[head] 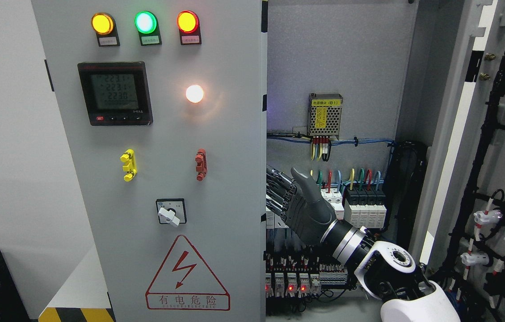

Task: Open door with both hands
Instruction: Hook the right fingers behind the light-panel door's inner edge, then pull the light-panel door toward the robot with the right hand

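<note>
Grey cabinet door (154, 179), right hand (304, 210) inside

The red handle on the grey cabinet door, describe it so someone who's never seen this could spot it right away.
On the grey door at the picture's left, look below the glowing white lamp, above the warning triangle. The red handle sits there, level with a yellow handle of the same shape further left; colour alone separates them.

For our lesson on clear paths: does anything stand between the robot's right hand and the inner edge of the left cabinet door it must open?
Nothing visible does. The right hand is inside the open cabinet, its fingers already at the left door's inner edge. The circuit breakers and wiring lie behind the hand, not between it and the door.
</note>
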